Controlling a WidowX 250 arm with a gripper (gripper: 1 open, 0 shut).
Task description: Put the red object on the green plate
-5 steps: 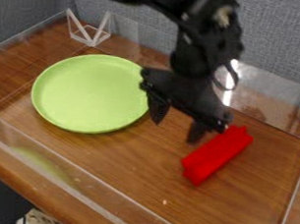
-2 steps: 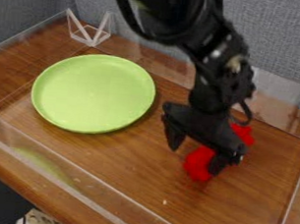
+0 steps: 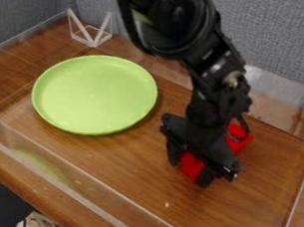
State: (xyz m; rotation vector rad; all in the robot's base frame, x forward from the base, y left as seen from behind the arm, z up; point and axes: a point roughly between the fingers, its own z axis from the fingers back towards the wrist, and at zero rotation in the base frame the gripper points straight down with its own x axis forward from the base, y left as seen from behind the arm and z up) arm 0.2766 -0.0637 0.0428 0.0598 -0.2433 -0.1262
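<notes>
Brown wooden tabletop, glossy and reddish, fills the view, fenced by clear acrylic walls along its near and left edges, with grey fabric panels behind. At the far left corner, just past the plate's rim, stands a small white wire-frame stand made of thin triangular rods. Near it, on the left half of the table, lies the round, flat, lime-green plate with a slightly raised rim; it lies flat on the wood with its surface bare. To the right, the black robot arm sweeps down from the top of the frame, bulky and jointed, ending low over the table. Its black gripper points almost straight down, right of the plate and apart from it. The bright red, matte, elongated block lies on the wood beneath the gripper, well off the plate, with most of its length hidden by the black body; red shows above and to the right of the gripper and again low between the fingers. The fingers sit on either side of the block's near end, set apart about the block's width, but whether they already press on it cannot be told from this view.
</notes>
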